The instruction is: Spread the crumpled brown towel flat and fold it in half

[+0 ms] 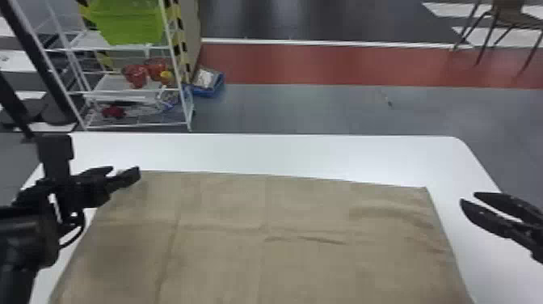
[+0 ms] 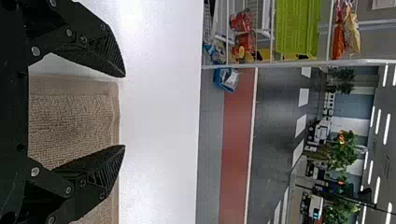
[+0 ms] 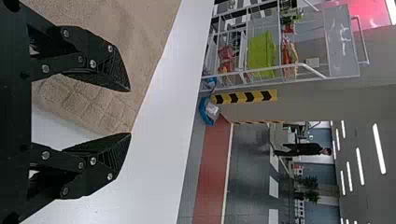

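Observation:
In the head view the brown towel [image 1: 258,238] lies spread out over the table, with shallow creases near its middle and right side. My left gripper [image 1: 126,172] is at the towel's far left corner. Off the towel's right edge is my right gripper [image 1: 466,198]. In the left wrist view the left gripper [image 2: 124,111] stands open, the towel's corner [image 2: 74,116] showing between and behind its fingers. The right wrist view has the right gripper [image 3: 130,112] open too, with a corner of the towel [image 3: 93,102] beyond its fingers. Neither grips cloth.
The white table [image 1: 258,151] extends past the towel's far edge and on both sides. Beyond it at the left stands a white wire shelf [image 1: 129,91] with a green crate [image 1: 129,20]. A blue box [image 1: 207,83] sits on the floor beside the shelf.

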`<state>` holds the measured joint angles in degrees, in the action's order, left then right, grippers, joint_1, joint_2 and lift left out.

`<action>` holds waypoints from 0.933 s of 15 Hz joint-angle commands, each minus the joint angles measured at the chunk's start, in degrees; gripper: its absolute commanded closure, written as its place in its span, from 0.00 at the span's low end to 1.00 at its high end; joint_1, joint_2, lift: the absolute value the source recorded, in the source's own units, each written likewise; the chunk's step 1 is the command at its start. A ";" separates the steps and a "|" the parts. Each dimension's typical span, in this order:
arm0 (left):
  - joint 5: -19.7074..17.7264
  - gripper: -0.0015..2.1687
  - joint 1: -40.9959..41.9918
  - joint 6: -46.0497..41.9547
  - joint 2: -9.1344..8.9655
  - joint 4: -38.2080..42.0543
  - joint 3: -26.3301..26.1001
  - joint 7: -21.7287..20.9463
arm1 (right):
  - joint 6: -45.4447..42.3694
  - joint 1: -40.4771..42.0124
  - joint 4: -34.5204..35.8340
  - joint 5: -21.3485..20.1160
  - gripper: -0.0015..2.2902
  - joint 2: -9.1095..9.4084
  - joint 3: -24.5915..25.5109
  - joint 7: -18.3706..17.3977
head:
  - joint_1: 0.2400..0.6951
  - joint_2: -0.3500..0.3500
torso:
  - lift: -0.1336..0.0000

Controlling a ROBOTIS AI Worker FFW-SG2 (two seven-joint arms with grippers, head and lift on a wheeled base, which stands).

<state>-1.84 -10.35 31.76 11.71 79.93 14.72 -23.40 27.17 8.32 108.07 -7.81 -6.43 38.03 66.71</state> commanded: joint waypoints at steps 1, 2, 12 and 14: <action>0.34 0.19 -0.46 -0.68 0.33 -1.18 -0.49 0.11 | 0.03 0.03 0.21 -0.01 0.29 0.02 -0.07 0.00 | 1.00 0.46 | 0.09; 0.69 0.26 -0.64 -0.68 0.33 -1.44 -0.57 0.29 | 0.03 0.03 0.21 -0.01 0.29 0.02 -0.15 0.00 | 1.00 0.46 | 0.09; 1.05 0.32 -0.64 2.48 2.00 -1.80 -0.31 -0.33 | 1.62 0.38 3.64 0.34 0.29 0.54 -0.94 0.18 | 1.00 0.49 | 0.09; 0.96 0.34 -0.46 3.19 2.35 -1.80 -0.49 -0.50 | 2.14 0.47 4.17 0.43 0.29 0.63 -0.86 0.18 | 1.00 0.51 | 0.09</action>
<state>-0.81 -10.94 34.33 13.81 78.13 14.41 -23.88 28.91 8.68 111.85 -7.46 -5.87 37.10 66.88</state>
